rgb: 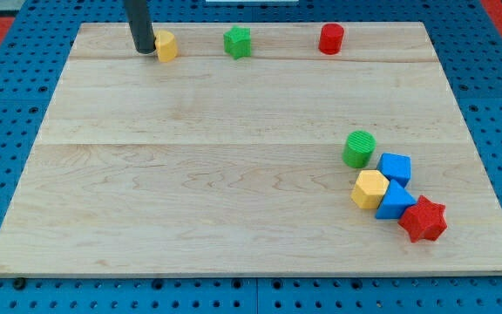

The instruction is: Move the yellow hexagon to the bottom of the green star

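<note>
A small yellow block (166,45) with rounded sides stands near the view's top left. My tip (144,51) is right at its left side, touching or nearly touching it. The green star (238,41) is on the same row, a short way to the yellow block's right, with a gap between them. A second yellow block, this one faceted, sits in a cluster at the view's lower right.
A red cylinder (331,38) stands right of the green star. The lower-right cluster also holds a green cylinder (359,149), a blue cube (395,167), a blue triangular block (395,202) and a red star (423,220). The wooden board (199,192) lies on a blue pegboard.
</note>
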### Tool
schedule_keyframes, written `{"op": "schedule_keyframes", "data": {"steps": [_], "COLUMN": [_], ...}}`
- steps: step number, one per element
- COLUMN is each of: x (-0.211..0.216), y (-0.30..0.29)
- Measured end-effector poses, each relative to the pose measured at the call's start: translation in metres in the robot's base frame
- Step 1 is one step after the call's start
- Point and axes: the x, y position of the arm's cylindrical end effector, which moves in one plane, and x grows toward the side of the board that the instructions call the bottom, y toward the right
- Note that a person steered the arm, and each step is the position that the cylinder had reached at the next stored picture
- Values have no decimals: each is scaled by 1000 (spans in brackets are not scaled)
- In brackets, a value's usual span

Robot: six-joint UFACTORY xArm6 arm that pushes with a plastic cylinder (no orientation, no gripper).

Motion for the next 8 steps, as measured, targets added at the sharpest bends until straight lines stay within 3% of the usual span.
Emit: {"op": "schedule_keyframes", "data": {"steps": [4,6,8], "x": [145,258,338], "y": [-103,15,162]}}
